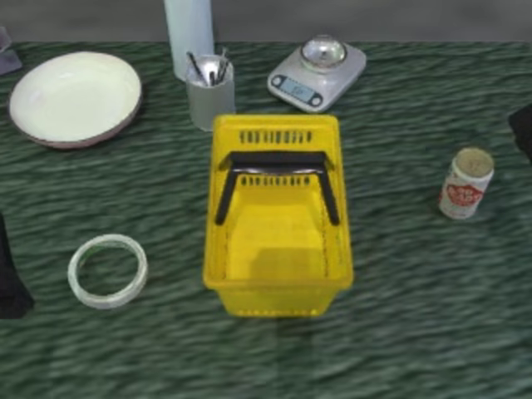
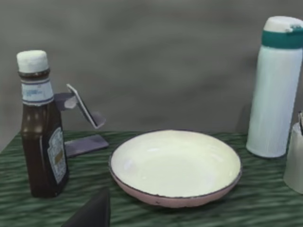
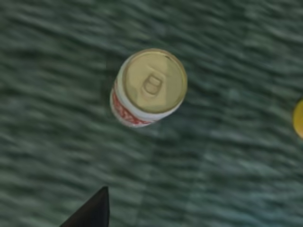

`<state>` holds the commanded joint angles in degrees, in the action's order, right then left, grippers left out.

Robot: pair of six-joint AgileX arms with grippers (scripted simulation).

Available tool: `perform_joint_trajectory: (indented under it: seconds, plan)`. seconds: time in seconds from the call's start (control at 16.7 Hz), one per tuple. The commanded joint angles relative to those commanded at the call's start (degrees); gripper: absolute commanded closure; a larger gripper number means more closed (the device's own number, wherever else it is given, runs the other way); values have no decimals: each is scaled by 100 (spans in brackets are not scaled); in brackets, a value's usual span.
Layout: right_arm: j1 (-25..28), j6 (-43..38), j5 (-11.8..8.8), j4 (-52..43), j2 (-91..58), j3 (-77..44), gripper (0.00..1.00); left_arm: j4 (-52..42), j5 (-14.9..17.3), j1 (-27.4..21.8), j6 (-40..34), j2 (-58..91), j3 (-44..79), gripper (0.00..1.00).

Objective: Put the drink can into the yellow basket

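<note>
The drink can (image 1: 465,184) stands upright on the green table, well to the right of the yellow basket (image 1: 278,133). The basket is in the middle with its black handles folded across it. From above, the right wrist view shows the can's (image 3: 149,87) gold top. My right arm (image 1: 522,129) hangs at the right edge, above and apart from the can. One dark fingertip (image 3: 97,208) shows far off centre, so that gripper is open and holds nothing. My left arm (image 1: 10,274) is parked at the left edge, its gripper open and facing the plate.
A cream plate (image 1: 75,98) lies at the back left. A grey utensil cup (image 1: 209,96), a white flask (image 1: 189,33) and a kitchen scale (image 1: 316,73) line the back. A tape ring (image 1: 107,270) lies front left. A sauce bottle (image 2: 41,127) and phone stand (image 2: 80,123) are to the left of the plate.
</note>
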<state>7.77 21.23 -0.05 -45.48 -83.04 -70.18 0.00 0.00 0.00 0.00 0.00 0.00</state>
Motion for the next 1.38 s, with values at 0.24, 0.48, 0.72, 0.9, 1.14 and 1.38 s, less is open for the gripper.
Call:
perform_joint_trajectory:
  seconds: [0.24, 0.48, 0.72, 0.9, 1.14, 1.38]
  plan:
    - [175, 520, 13, -1138, -2273, -1855, 0, 0, 0, 0, 0, 0, 0, 0]
    - [297, 883, 20, -1955, -3852, -3125, 0, 0, 0, 0, 0, 0, 0, 0]
    - [347, 1035, 25, -2310, -4476, -3628, 0, 0, 0, 0, 0, 0, 0, 0]
    - [347, 1036, 25, -2312, -4480, -3630, 0, 0, 0, 0, 0, 0, 0, 0]
    - [331, 1041, 25, -2198, -4496, -3535, 0, 0, 0, 0, 0, 0, 0, 0]
    - [347, 1032, 27, -1586, -4663, -3097, 0, 0, 0, 0, 0, 0, 0, 0]
